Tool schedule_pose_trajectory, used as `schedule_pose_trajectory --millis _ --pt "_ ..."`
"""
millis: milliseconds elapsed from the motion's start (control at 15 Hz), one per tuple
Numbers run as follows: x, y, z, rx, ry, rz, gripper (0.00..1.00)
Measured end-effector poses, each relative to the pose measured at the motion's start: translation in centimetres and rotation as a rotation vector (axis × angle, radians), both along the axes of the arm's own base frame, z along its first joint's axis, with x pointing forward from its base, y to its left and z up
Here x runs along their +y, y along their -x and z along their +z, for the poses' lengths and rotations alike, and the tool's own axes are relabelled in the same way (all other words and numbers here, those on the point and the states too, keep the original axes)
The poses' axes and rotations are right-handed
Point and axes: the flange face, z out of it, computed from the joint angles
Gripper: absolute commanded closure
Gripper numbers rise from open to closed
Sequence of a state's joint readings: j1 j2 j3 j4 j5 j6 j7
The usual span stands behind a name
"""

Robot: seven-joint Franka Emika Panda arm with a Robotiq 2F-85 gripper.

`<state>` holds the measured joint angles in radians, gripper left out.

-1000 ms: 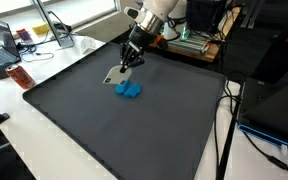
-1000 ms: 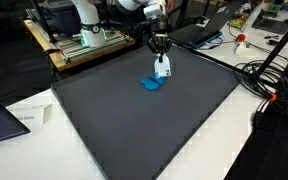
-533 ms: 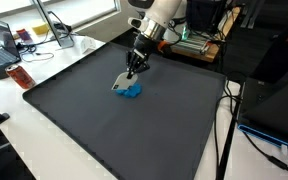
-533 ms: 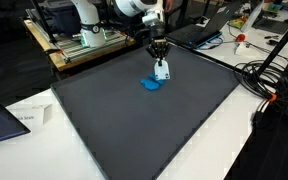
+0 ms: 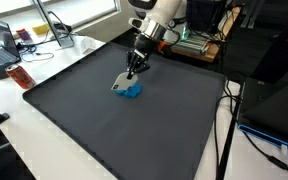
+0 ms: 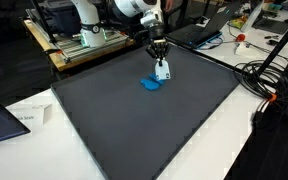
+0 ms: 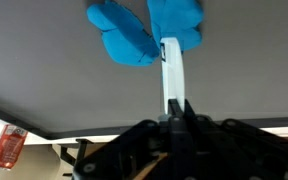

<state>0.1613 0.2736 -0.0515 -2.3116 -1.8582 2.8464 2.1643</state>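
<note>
White flat tool [image 7: 171, 75] is pinched at one end by the claw [image 7: 176, 108], so its free end reaches the blue lump [image 7: 124, 40] on the dark mat [image 5: 104, 130], toward its back edge.

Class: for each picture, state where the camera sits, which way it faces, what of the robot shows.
Exterior view: raised, across the mat from the arm, looking down at the dough; shows arm and end effector.
Exterior view: raised, off another mat corner, facing the same dough; shows arm and end effector.
Wrist view: on the wrist, looking along the end effector at tool and dough; only the end effector shows.
Shared: dough and held tool.
</note>
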Motion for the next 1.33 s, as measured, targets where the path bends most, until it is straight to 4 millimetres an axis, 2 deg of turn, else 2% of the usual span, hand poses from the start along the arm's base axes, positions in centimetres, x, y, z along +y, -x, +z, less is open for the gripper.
schedule_pose_trajectory --millis 533,1333 --pt "-0.9 0.3 0.3 -0.017 -0.04 0.0 0.99" --pt "-1.5 -0.5 3.7 -0.054 -0.094 0.046 0.99"
